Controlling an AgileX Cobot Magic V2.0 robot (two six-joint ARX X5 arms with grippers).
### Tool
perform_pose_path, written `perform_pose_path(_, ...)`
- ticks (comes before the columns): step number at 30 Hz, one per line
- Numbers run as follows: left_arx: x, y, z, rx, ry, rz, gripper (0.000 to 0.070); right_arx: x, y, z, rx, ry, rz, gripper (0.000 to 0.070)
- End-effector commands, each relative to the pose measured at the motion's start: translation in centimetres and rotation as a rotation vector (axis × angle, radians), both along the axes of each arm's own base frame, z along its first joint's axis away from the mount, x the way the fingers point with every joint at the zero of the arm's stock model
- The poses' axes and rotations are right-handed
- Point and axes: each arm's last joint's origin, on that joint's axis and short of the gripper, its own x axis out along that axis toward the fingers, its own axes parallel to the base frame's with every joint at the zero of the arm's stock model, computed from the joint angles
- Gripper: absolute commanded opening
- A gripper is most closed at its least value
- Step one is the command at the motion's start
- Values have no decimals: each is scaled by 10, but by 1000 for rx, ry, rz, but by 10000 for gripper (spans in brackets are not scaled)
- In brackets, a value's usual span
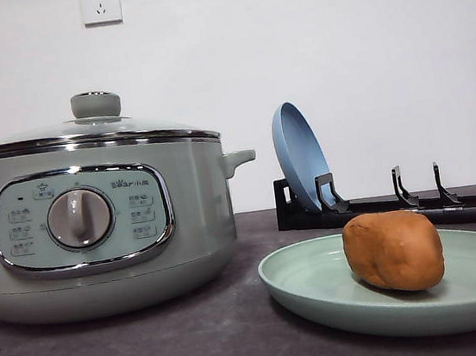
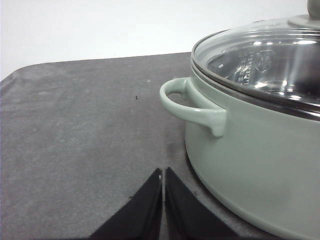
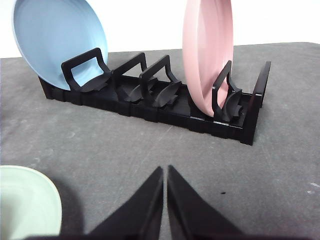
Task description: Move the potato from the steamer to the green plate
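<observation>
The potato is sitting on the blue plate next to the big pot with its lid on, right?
Not quite. The potato sits on the green plate, as the front view shows. The blue plate stands on edge in the black rack behind it, with nothing on it. The rest is right: the green plate is next to the big pot, and the lid is on.

Staged kitchen tabletop, electric steamer [image 1: 96, 221], black dish rack [image 3: 165, 107], wall sockets [image 1: 100, 4]
</observation>
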Motion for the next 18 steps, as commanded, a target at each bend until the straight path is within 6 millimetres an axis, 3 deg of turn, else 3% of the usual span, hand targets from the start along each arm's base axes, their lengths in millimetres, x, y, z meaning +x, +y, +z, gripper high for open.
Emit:
perform_pose_path(1,1,0,-8,-6,26,5,0,0,0,-1,3,-6,-2,0)
perform_pose_path(18,1,0,-8,-6,26,5,0,0,0,-1,3,-6,-2,0)
